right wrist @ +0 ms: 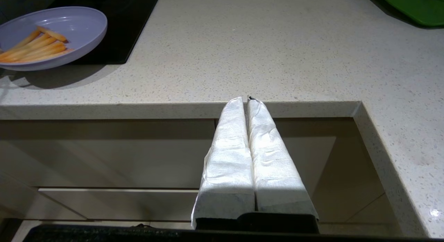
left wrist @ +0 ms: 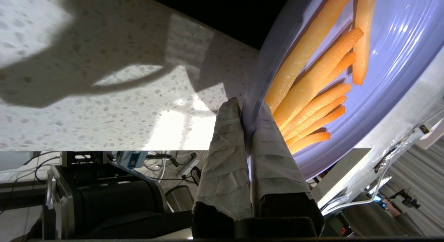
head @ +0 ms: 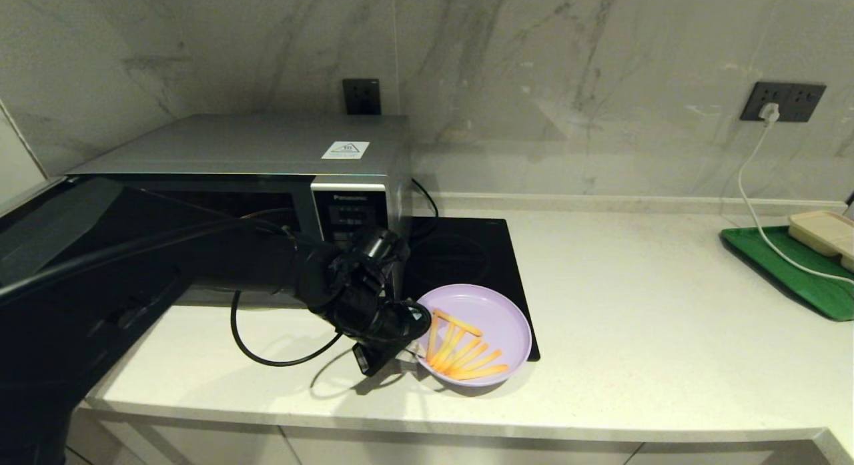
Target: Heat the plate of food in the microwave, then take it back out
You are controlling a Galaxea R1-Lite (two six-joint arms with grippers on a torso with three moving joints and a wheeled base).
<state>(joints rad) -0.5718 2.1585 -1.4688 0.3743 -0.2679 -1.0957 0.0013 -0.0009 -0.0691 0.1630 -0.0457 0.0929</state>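
While clamped on the plate of food [head: 497, 318], left pincer [head: 415, 338] beside cooktop [head: 460, 251], microwave [head: 253, 158] behind

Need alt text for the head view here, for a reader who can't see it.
The left gripper pinches the near-left rim of the plate of food, a lilac plate of fries tilted off the pale counter beside the black cooktop. The microwave stands behind, its door open.

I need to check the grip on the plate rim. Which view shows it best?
The left wrist view: the left gripper is shut on the plate of food at its rim. The head view hides the fingers; the right wrist view shows only the plate.
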